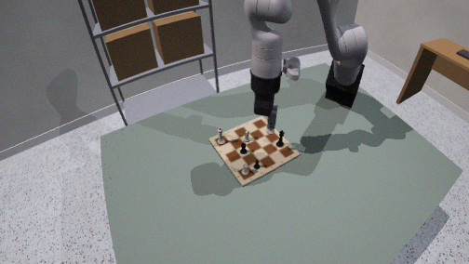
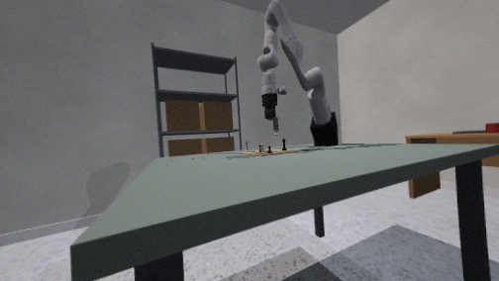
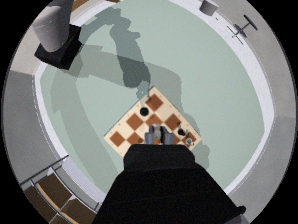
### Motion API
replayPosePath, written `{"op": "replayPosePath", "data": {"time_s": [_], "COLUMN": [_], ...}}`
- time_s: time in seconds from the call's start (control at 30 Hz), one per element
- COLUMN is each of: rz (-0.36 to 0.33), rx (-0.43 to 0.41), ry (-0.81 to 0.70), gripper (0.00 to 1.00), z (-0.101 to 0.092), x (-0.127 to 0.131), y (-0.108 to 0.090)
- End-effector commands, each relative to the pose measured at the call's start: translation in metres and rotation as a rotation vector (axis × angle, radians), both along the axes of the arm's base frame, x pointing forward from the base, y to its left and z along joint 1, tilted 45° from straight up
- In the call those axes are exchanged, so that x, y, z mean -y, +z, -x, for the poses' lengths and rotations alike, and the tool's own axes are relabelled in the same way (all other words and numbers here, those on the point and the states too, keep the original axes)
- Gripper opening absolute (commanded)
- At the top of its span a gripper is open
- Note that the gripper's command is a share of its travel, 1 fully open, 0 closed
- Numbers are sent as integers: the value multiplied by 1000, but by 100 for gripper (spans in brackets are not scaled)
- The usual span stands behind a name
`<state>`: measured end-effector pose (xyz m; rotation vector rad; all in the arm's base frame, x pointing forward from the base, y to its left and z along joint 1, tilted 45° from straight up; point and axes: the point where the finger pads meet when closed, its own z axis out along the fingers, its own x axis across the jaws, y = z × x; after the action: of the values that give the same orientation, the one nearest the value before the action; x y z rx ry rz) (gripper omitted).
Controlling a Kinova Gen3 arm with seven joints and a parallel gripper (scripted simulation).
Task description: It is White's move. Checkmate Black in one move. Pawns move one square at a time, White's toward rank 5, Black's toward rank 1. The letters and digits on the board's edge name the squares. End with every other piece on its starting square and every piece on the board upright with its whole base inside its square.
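The small chessboard [image 1: 253,149] lies on the green table, near the robot's base. My gripper [image 1: 271,122] hangs over the board's far corner, shut on a small white chess piece [image 2: 275,131] that it holds clear above the squares. On the board stand a tall white piece [image 1: 221,136] at the left corner, a white piece [image 1: 247,136], a black piece [image 1: 243,148], a tall black piece [image 1: 280,138], a black piece [image 1: 257,165] and a white piece [image 1: 245,170] at the near edge. In the wrist view the board [image 3: 152,129] lies below my fingers, which hide part of it.
A metal shelf [image 1: 149,42] with brown boxes stands behind the table on the left. The robot's base [image 1: 344,84] sits at the table's far edge. A wooden desk [image 1: 437,60] stands to the right.
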<state>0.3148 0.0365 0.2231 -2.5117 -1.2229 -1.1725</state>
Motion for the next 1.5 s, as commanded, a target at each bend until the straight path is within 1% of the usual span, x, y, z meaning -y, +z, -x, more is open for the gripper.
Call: {"op": "replayPosePath", "data": {"time_s": [0.0,0.23,0.67,1.13,1.47], "rz": [13,30,11,11,10], "rx": [-9,-29,-34,-34,-34], "ry": [11,19,27,27,27], "gripper": [0,0,0,0,0], "z": [-2,-10,-27,-37,-40], "x": [-5,-11,-23,-29,-31], "y": [-7,-18,-38,-50,-54]}}
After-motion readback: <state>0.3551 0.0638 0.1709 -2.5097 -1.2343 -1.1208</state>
